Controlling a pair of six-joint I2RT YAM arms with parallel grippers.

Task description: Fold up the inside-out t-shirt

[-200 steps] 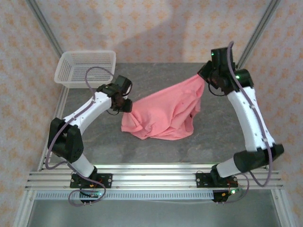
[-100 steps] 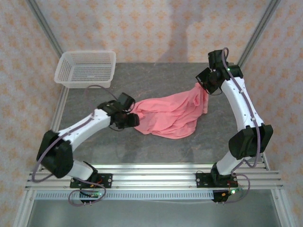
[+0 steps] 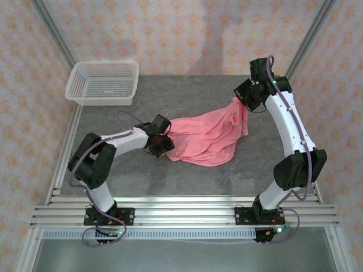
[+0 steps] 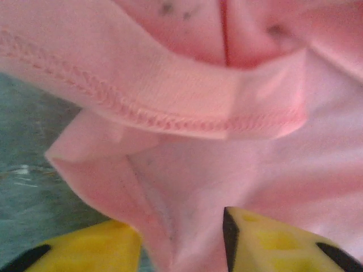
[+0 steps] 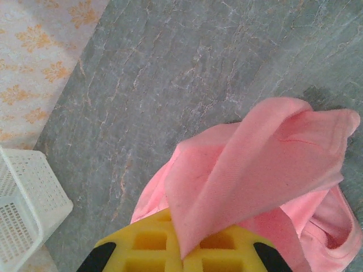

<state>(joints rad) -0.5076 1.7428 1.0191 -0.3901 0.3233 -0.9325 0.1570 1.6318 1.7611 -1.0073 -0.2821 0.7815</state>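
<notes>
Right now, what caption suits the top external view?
Right claw pinches a raised corner of the pink t-shirt; left claw at its opposite edge.

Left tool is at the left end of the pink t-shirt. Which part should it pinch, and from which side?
Probably the doubled, stitched hem band of the plain salmon-pink cotton t-shirt, approached low from the shirt's left end, where the left tool straddles loose cloth. That band is thick and lies across the approach; the right tool holds the far corner raised.

Left arm (image 3: 116, 140), right arm (image 3: 290, 122): white shells, black joints, grey-mauve cables, green light on right. Left gripper (image 4: 182, 243), right gripper (image 5: 180, 249): yellow fingers, black tips.
</notes>
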